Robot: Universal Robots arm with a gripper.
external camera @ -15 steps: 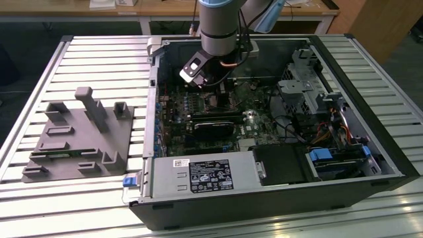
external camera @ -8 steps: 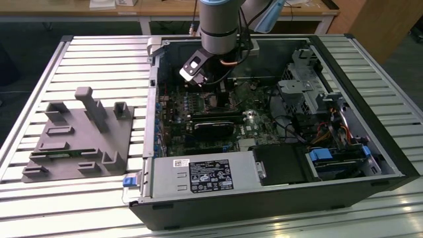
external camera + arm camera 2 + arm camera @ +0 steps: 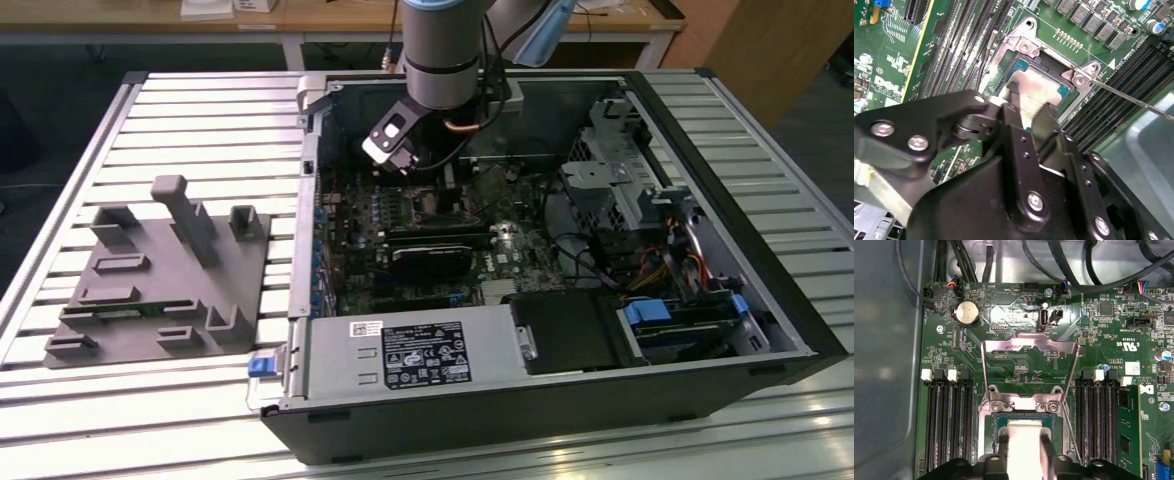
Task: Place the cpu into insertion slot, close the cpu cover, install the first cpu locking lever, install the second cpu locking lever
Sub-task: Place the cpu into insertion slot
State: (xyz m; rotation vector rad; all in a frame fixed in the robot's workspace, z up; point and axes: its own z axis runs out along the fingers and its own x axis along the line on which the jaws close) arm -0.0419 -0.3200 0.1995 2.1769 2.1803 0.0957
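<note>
Entry: my tool (image 3: 1029, 112) is over the cpu (image 3: 1036, 90), which sits in the insertion slot (image 3: 1024, 416). The cpu cover (image 3: 1029, 344) stands swung open. I judge cover and levers (image 3: 1134, 100) outstanding.

Grey fixture block (image 3: 160, 290) on slatted table (image 3: 200, 130), beside open computer case (image 3: 534, 415).

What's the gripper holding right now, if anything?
The gripper holds nothing; the cpu lies below its fingers, in the insertion slot.
</note>
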